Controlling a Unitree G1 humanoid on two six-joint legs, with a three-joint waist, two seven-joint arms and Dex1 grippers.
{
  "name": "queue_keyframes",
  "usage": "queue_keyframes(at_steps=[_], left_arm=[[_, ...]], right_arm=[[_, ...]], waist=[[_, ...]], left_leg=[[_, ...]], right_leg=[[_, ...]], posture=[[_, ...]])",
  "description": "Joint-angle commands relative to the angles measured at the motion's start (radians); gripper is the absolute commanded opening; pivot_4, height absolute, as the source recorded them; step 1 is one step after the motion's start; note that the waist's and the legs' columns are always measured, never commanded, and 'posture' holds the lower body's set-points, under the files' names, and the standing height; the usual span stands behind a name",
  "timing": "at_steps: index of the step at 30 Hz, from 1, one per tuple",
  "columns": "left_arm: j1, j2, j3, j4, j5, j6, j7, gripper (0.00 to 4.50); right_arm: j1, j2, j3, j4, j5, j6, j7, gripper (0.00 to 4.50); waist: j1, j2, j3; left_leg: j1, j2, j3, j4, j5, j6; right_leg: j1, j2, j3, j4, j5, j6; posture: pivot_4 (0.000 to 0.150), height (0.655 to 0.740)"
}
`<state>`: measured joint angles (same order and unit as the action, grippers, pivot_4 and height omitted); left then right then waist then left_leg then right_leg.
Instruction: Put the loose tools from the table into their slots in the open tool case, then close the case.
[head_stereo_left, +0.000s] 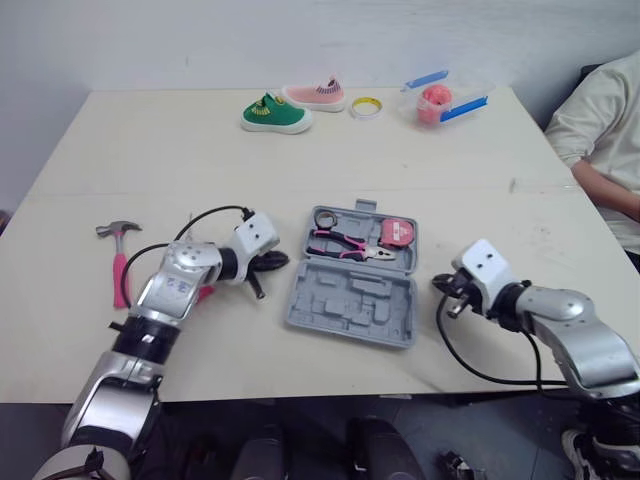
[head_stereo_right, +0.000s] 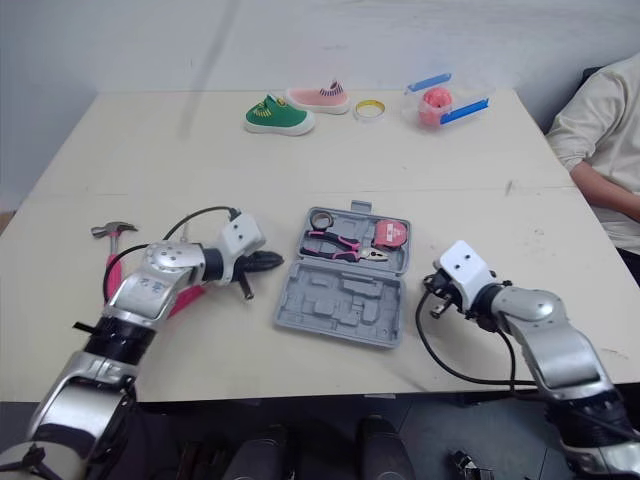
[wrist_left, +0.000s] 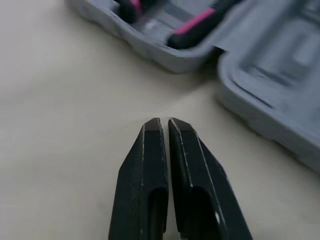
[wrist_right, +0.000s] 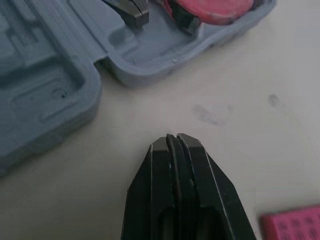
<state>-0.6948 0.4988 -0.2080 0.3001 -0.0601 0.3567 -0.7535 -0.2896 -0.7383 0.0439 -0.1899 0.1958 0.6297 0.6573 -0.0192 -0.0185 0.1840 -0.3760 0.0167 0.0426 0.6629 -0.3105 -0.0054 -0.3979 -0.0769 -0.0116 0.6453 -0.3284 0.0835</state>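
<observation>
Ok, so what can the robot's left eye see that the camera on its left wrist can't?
Left eye view: the hammer, a green shoe, a pink shoe, a tape roll and a person's sleeve. Left wrist view: a close look at the left claw, its fingers shut over the table. Both: the open grey case with pink-handled pliers inside.

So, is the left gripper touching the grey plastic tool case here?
Apart. The left wrist view shows a strip of bare beige table between the left gripper and the grey plastic tool case.
</observation>
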Motion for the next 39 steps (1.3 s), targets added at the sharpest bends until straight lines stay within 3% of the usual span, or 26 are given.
queue_keyframes(at_steps=[1,13,20,30,37,39], left_arm=[[0.007,-0.019,0.006,-0.019,-0.007,-0.008,-0.021,0.09],[0.078,-0.028,-0.018,-0.149,-0.006,0.081,-0.079,0.09],[0.173,0.042,-0.030,-0.274,-0.025,0.188,-0.147,0.09],[0.316,0.111,0.003,-0.420,-0.059,0.265,-0.157,0.09],[0.377,0.133,0.098,-0.463,-0.091,0.289,-0.115,0.09],[0.452,0.178,0.229,-0.528,-0.180,0.232,-0.180,0.09]], right_arm=[[-0.030,0.026,0.014,0.003,-0.024,-0.015,-0.019,0.01],[-0.054,0.091,0.055,0.012,-0.034,-0.044,0.009,0.01],[-0.032,0.095,0.108,-0.061,0.004,-0.115,0.151,0.01],[-0.013,0.097,0.117,-0.066,-0.026,-0.106,0.160,0.01],[0.027,0.046,0.035,-0.093,-0.018,-0.098,0.148,0.01],[0.070,-0.034,-0.034,-0.133,-0.038,-0.108,0.158,0.01]], waist=[[-0.002,0.000,0.000],[-0.005,0.000,0.000],[-0.010,0.000,0.000],[-0.011,0.000,0.000],[-0.008,0.000,0.000],[-0.010,0.000,0.000]], left_leg=[[0.000,0.000,0.000,0.000,0.000,0.000],[0.000,0.000,0.000,0.001,0.000,0.000],[0.001,0.001,0.000,0.000,0.000,0.000],[0.004,0.002,0.000,-0.001,-0.001,0.000],[0.005,0.001,0.000,-0.002,-0.002,0.001],[0.005,0.001,0.000,-0.002,-0.002,0.001]], right_leg=[[0.000,0.000,0.000,0.000,0.000,0.000],[0.000,0.000,0.000,0.000,0.000,0.000],[0.000,0.001,0.001,0.000,0.000,0.000],[0.002,0.001,0.003,0.000,0.000,0.000],[0.003,0.000,0.002,-0.001,0.000,0.000],[0.003,0.000,0.002,-0.001,0.000,0.000]], posture=[[0.150,0.7400],[0.150,0.7400],[0.150,0.7400],[0.150,0.7400],[0.150,0.7400],[0.150,0.7400]])
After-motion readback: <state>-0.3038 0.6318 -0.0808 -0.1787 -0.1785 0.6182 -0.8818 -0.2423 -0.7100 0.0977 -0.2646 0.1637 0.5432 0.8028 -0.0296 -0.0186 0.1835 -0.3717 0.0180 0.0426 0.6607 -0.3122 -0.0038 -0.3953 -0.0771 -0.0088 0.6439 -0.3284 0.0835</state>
